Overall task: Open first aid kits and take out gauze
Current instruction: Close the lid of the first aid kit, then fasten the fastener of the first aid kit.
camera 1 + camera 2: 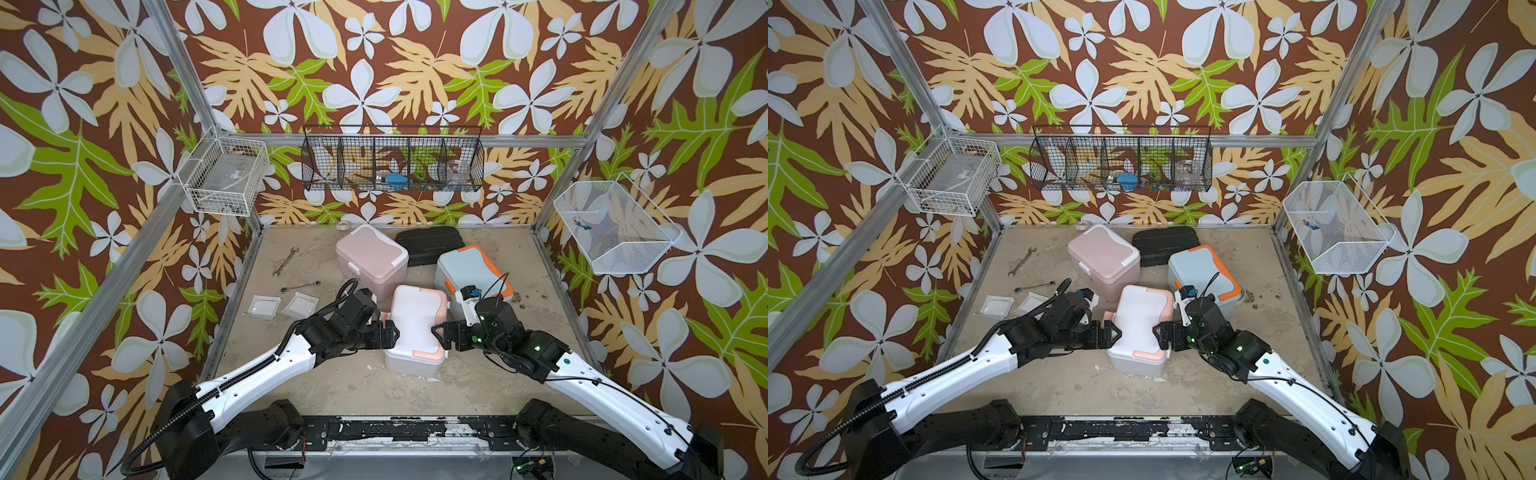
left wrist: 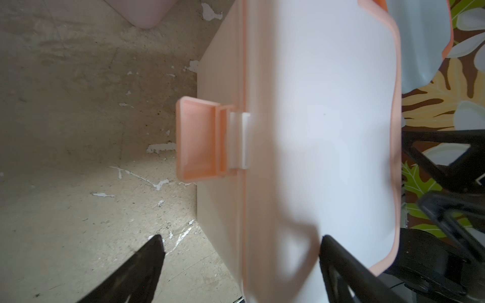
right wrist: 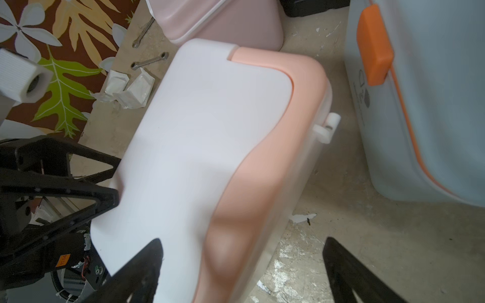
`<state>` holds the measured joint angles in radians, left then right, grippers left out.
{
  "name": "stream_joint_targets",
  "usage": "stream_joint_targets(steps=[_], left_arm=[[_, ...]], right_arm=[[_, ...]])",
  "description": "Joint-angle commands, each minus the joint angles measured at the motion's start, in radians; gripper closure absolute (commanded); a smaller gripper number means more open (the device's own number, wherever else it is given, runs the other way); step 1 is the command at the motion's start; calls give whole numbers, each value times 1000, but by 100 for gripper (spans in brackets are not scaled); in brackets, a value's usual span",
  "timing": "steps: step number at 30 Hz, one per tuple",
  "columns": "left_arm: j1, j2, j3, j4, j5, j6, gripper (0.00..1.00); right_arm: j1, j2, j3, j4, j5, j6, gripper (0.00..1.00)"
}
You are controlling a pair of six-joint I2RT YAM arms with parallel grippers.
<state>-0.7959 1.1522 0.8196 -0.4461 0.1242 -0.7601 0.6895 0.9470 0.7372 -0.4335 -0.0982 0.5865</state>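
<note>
Two pincers flanking the white-and-peach kit (image 1: 415,320).
Left pincer (image 1: 392,332) at 9 o'clock, right pincer (image 1: 436,331) at 3, both spread apart, presumably steadying it.

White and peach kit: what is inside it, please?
Nothing inside shows. The white and peach kit has its lid down, covering any contents. Only its peach latch sticks out unfastened.

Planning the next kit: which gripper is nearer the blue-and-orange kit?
Right. The right gripper is beside the white kit, close to the blue kit; the left gripper is on the white kit's opposite side, farther away.
</note>
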Motion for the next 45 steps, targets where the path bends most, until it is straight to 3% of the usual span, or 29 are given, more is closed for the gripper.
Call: stream_joint_targets(steps=[1, 7, 15, 18, 25, 32, 40, 45], left_arm=[[-21, 12, -34, 4, 49, -33, 8], [-95, 33, -53, 53, 42, -76, 9], [-103, 9, -66, 62, 25, -80, 8], [-79, 0, -41, -5, -41, -45, 7], [24, -27, -34, -5, -31, 27, 0], [94, -1, -50, 129, 72, 46, 0], [211, 53, -121, 370, 296, 5, 0], [231, 87, -178, 538, 414, -44, 0]], right_arm=[[0, 16, 5, 15, 2, -14, 6], [0, 31, 20, 4, 20, -44, 6], [1, 51, 34, 5, 11, -68, 6], [0, 57, 37, 7, 5, -69, 6], [0, 68, 27, 32, -27, -60, 6], [0, 90, 22, 29, -41, -67, 10], [0, 119, 16, 22, -62, -70, 20], [1, 127, 19, 21, -69, -74, 23]])
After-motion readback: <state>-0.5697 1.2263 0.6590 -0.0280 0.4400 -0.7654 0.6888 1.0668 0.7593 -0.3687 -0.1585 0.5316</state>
